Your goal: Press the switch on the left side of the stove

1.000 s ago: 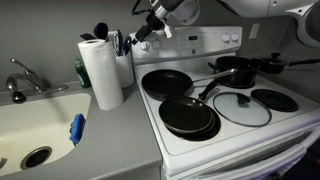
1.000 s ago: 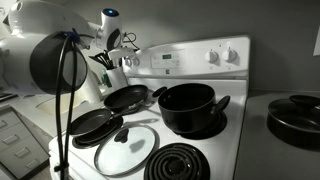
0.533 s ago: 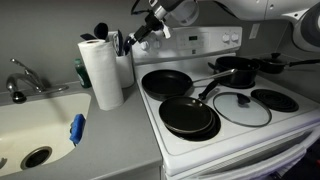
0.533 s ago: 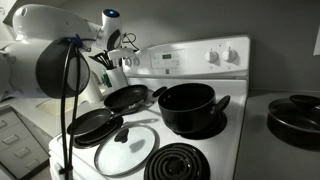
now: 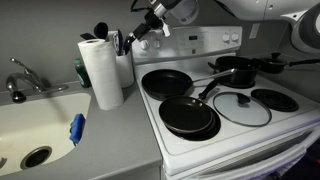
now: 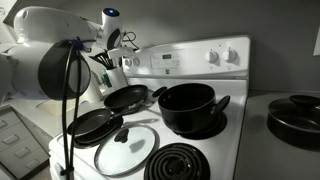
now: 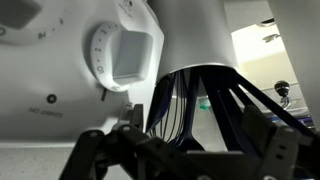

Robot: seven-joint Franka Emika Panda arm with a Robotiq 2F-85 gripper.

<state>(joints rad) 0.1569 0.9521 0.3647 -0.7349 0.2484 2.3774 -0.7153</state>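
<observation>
White arm (image 6: 40,22), black hand (image 5: 138,30) (black cable (image 6: 68,110))

Stove (image 5: 232,136): one
Frying pans (image 5: 165,82): two
Pots (image 6: 190,105): two
Glass lid (image 5: 240,107): one
Bare coil burner (image 5: 273,99): one
Paper towel roll (image 5: 100,70): one
Sink (image 5: 50,115): one
Faucet (image 5: 20,78): one

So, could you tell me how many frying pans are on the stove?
2. The rear frying pan sits on the back burner nearest the paper towel roll; the front frying pan lies just ahead. A third may be hidden stacked beneath it.
</observation>
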